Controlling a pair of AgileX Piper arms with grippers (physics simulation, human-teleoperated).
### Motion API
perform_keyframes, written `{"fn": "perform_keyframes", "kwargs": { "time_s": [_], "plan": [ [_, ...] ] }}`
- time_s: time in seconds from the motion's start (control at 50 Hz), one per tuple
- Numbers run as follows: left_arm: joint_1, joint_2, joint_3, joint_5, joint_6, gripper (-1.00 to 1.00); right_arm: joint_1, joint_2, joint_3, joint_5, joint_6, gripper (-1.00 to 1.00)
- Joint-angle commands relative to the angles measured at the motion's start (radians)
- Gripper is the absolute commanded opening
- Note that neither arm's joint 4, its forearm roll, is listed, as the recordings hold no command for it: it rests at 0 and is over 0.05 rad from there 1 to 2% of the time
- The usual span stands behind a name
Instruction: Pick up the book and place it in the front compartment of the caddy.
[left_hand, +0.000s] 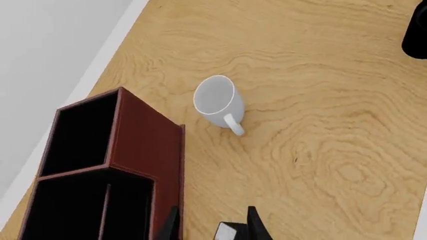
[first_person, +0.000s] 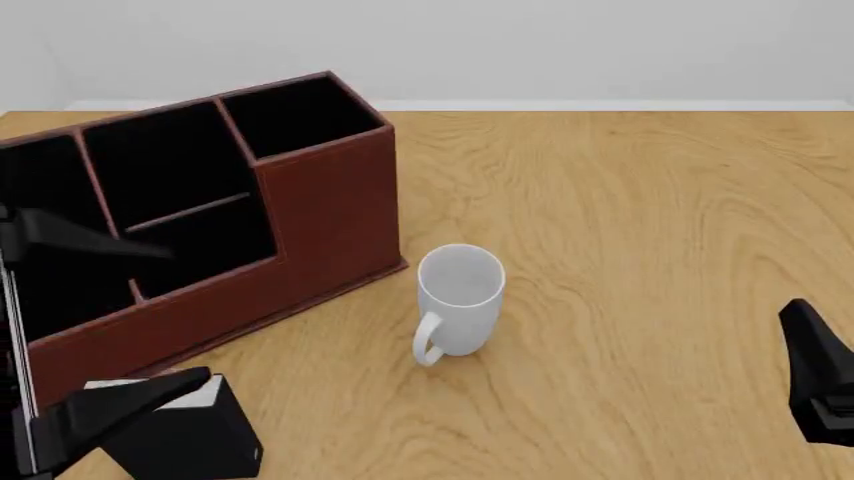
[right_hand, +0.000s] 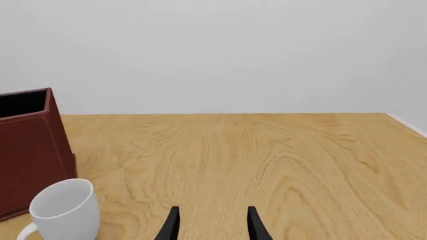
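So the left pincer sits low at the near left corner of the wooden table, and the small thick black book with white page edges is right at its fingertips. In the left wrist view a corner of that book pokes up between the two dark fingers, and it looks like the pincer is still open, not pinching it yet, though only that bit shows. The big reddish-brown leather-look caddy with black insides stands just beyond the left pincer, its low front compartment nearest to it. The white ceramic mug stands upright further off toward the right. The right pincer is spread with nothing in it, hanging over bare wood, mug well off to its left.
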Motion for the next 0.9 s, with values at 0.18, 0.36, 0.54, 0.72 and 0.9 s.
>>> {"fn": "perform_keyframes", "kwargs": {
  "time_s": [0.18, 0.36, 0.54, 0.72, 0.9],
  "plan": [
    [0.045, 0.022, 0.065, 0.011, 0.059, 1.0, 0.0, 0.007, 0.0, -0.007, 0.0, 1.0],
    [0.052, 0.029, 0.099, -0.002, 0.055, 1.0, 0.0, 0.013, 0.001, -0.014, 0.0, 1.0],
    [0.076, 0.044, 0.137, -0.023, 0.066, 1.0, 0.001, 0.01, 0.0, -0.01, 0.0, 1.0],
    [0.107, 0.066, 0.193, -0.067, 0.074, 1.0, 0.001, 0.014, 0.001, -0.015, 0.0, 1.0],
    [0.14, 0.095, 0.226, -0.098, 0.09, 1.0, 0.001, 0.014, 0.001, -0.015, 0.0, 1.0]
  ]
}}
